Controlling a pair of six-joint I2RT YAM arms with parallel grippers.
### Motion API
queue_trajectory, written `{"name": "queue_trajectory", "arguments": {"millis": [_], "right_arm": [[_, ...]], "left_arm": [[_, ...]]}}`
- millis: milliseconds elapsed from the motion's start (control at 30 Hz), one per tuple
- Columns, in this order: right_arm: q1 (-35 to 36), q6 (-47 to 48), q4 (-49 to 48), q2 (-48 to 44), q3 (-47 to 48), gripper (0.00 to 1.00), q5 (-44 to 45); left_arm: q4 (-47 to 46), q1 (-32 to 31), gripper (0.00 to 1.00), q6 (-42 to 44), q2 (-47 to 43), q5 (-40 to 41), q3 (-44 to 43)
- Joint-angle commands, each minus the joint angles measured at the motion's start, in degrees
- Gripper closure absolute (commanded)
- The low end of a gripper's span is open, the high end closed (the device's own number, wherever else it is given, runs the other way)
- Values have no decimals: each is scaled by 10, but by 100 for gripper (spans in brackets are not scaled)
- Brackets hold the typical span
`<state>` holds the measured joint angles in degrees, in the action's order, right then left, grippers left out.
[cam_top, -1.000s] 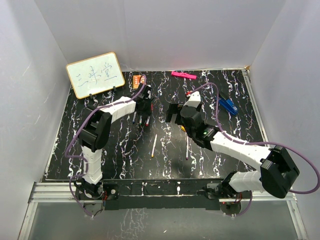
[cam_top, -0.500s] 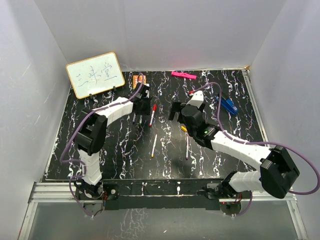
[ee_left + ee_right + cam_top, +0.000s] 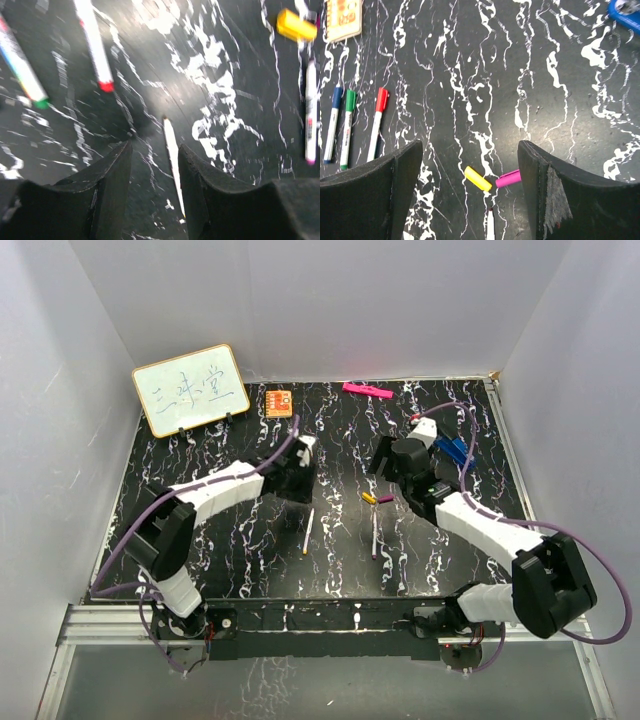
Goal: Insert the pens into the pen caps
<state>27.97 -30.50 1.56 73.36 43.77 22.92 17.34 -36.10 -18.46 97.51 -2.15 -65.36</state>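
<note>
Pens: I count five, all thin white plastic barrels. Nearest me lie two uncapped ones, a yellow-tipped pen (image 3: 309, 530) and a purple-tipped pen (image 3: 375, 533), flat on the black marbled table (image 3: 260, 570). My left gripper (image 3: 155, 147) hangs over the yellow-tipped pen, its black padded fingers (image 3: 107, 190) parted and pinching nothing; the barrel lies on the table in line with the gap. Just beyond are two loose caps, short stubby cylinders: a yellow cap (image 3: 477, 178) and a pink cap (image 3: 508, 178), ends nearly touching. My right gripper (image 3: 470, 145) is spread wide above them, empty. Farther left, three capped pens lie side by side: a blue-capped pen (image 3: 333, 125), a green-capped pen (image 3: 347, 127) and a red-capped pen (image 3: 377, 122). Farthest off are one orange square block (image 3: 279, 401), one flat pink bar (image 3: 367, 390) and one whiteboard (image 3: 190, 389).
</note>
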Motion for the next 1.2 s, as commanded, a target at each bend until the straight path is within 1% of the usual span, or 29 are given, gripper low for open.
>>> {"name": "queue_trajectory", "arguments": {"millis": [0,100,133,400,567,867,967,1167], "right_arm": [[2,0,3,13,1,28,-44],[0,2,8,26,3,35,-52],[0,2,9,30,5,36,-55],[0,1,7,83,30,37,-118],[0,1,-6,108,36,38,-151],[0,-2,-17,137,45,40,-178],[1,-2,-19,141,47,41,-178],[1,-1,-19,140,50,41,-178]], "left_arm": [[38,-41,59,2,-28,-25,34],[42,-53,58,-11,-37,-30,50],[43,-57,57,-13,-38,-31,53],[50,-72,57,-28,-23,-36,66],[58,-75,58,-31,-9,-28,71],[88,-76,60,-26,15,-11,68],[96,-76,61,-28,21,10,62],[147,-76,65,-14,51,62,20]]}}
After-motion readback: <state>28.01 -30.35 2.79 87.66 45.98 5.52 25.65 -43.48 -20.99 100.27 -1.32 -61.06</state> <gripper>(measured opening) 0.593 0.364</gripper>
